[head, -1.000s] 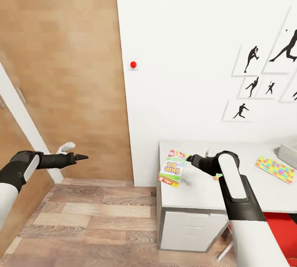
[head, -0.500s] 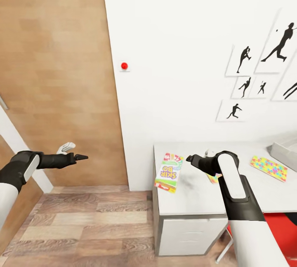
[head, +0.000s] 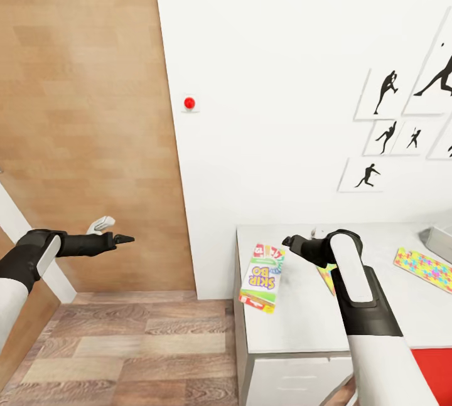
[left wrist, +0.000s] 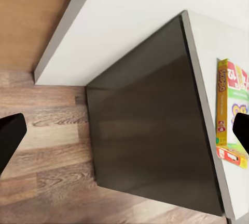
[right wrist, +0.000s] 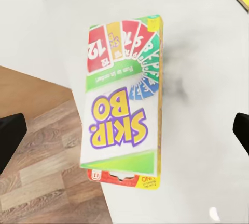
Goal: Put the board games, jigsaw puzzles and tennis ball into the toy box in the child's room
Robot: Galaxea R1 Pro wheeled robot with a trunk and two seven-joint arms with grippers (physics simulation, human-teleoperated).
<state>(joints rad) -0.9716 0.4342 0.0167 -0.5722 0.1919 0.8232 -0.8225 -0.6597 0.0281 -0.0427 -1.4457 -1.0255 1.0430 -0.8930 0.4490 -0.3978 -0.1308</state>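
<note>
Flat printed cardboard game box (head: 262, 277), Skip-Bo cover: at the left edge of the pale smooth-topped desk (head: 301, 318), one corner overhanging; the right wrist view shows the cover lettering. Multicoloured jigsaw square (head: 424, 268): far right edge. Right gripper (head: 290, 242): above desk, fingers apart. Left gripper (head: 129, 239): off desk, fingers apart. Against the earlier frame, the view has shifted.

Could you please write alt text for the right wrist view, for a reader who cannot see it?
A Skip-Bo game box lies flat at the edge of a white table, one end overhanging the wood-plank floor, framed by two dark fingertips.
</note>
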